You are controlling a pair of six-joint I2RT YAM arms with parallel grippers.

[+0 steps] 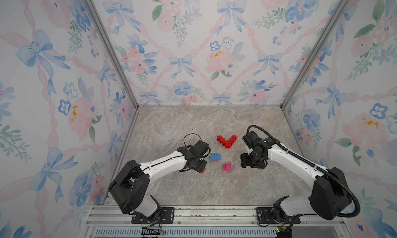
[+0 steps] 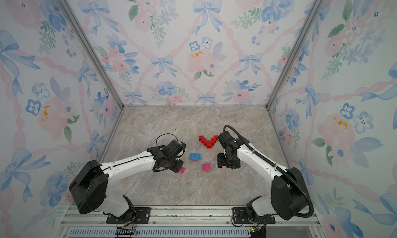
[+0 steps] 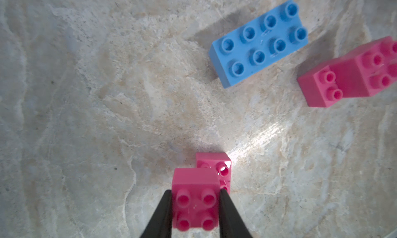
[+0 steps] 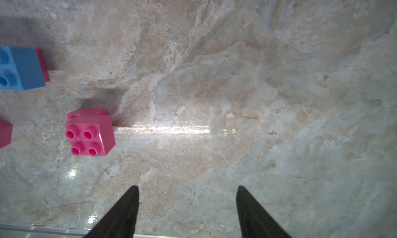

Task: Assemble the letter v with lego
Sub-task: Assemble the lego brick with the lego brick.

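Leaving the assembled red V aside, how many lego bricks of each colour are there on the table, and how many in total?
Blue brick: 1
Pink: 5, namely the held pink brick in the left claw, second pink brick partly covered by it, stacked pink pair, last pink brick peeking from under the blue one
Total: 6

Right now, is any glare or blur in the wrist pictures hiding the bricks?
Left wrist view: glare streaks the table beside the pink brick in the left gripper; the blue brick is sharp and throws a shadow. Right wrist view: a glare band crosses the table by the pink pair; nothing hidden.
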